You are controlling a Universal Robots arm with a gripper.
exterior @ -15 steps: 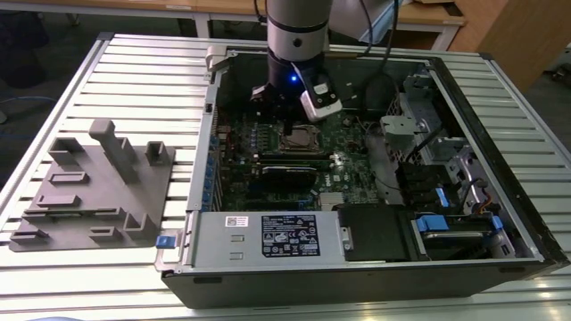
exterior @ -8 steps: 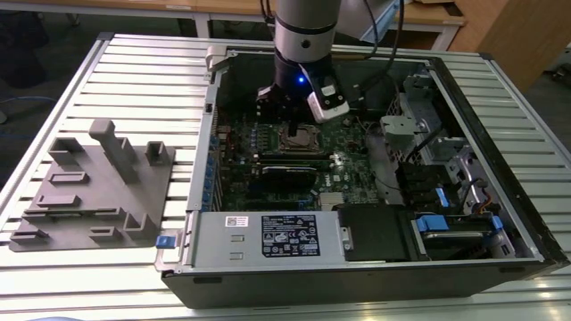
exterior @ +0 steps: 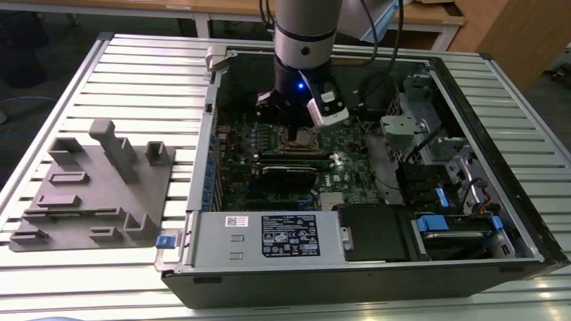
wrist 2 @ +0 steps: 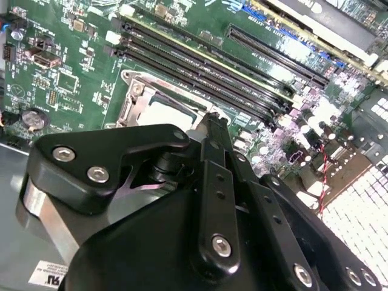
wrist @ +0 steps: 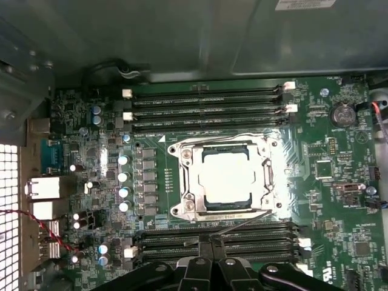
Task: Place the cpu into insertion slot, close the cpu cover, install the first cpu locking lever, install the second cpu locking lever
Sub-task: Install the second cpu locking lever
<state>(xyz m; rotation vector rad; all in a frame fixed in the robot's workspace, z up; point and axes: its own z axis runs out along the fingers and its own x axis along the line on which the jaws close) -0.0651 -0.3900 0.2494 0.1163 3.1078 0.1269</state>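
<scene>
The cpu (wrist: 227, 179), a pale silver square, lies in the insertion slot (wrist: 182, 182) on the green board. The cpu cover (wrist: 265, 176) is folded down flat around it. One thin wire lever (wrist: 218, 139) lies along the socket's edge by the memory slots. The other lever (wrist: 242, 222) runs slanted along the opposite edge. My gripper (wrist: 210, 242) is shut, its narrow tips right at the free end of that slanted lever. In the second wrist view the fingers (wrist 2: 213, 130) reach the socket's (wrist 2: 159, 109) rim. In the exterior view my gripper (exterior: 297, 136) hangs low over the socket (exterior: 303, 142).
Black memory slots (wrist: 206, 103) flank the socket on two sides. Upright capacitors (wrist: 123, 177) stand beside it. The open computer case (exterior: 499, 73) walls in the board, with a power supply (exterior: 267, 234) and drive cage (exterior: 419, 127). A grey fixture block (exterior: 98, 187) sits at the exterior view's left.
</scene>
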